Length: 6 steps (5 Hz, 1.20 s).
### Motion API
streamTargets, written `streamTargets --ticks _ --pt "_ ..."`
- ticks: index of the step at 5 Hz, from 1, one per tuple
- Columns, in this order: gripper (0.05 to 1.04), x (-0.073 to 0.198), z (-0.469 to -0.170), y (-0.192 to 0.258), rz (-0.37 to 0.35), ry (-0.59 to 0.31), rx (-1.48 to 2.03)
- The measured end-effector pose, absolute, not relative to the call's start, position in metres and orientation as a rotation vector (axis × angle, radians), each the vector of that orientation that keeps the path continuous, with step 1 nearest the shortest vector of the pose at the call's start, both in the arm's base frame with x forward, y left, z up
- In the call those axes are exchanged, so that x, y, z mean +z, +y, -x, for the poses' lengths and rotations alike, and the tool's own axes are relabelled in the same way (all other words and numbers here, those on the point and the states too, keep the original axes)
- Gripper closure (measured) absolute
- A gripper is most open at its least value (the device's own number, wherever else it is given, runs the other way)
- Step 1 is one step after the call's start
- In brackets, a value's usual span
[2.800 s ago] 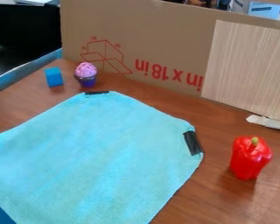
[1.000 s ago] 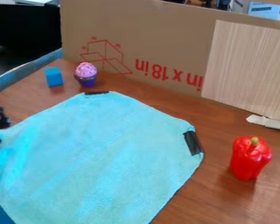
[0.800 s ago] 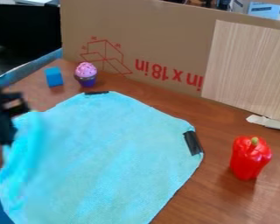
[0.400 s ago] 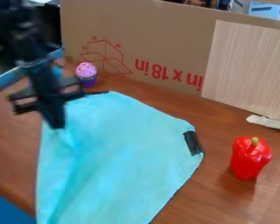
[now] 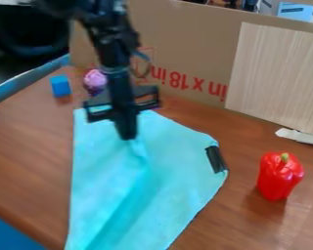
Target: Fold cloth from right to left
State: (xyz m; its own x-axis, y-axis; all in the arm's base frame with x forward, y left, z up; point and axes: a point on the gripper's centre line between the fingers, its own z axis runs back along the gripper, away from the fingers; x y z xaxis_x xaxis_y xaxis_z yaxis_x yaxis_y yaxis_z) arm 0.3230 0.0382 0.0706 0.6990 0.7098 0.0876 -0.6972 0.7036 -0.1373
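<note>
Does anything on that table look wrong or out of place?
Nothing looks spilled or broken. The blue cloth is creased where the gripper pinches it, which fits folding. The one oddity is the cardboard standing behind: its red print is upside down.

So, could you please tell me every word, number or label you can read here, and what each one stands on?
"in x 18 in": red print, upside down, on the cardboard; whether more lies behind the pale panel, I cannot tell.
Blue-and-white box at the top right: any print is too small to read.
</note>
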Motion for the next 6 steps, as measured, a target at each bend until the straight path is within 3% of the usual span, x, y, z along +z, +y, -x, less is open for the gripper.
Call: streamTargets --ticks 2,3,4,6 --pt "1.029 0.075 -0.356 -0.016 0.110 -0.143 0.772" --pt "1.007 0.062 -0.361 -0.035 0.102 -0.129 0.759" --pt "0.875 0.044 -0.368 -0.040 0.077 -0.137 0.748" --pt "0.314 0.028 -0.367 -0.038 0.079 -0.155 0.733"
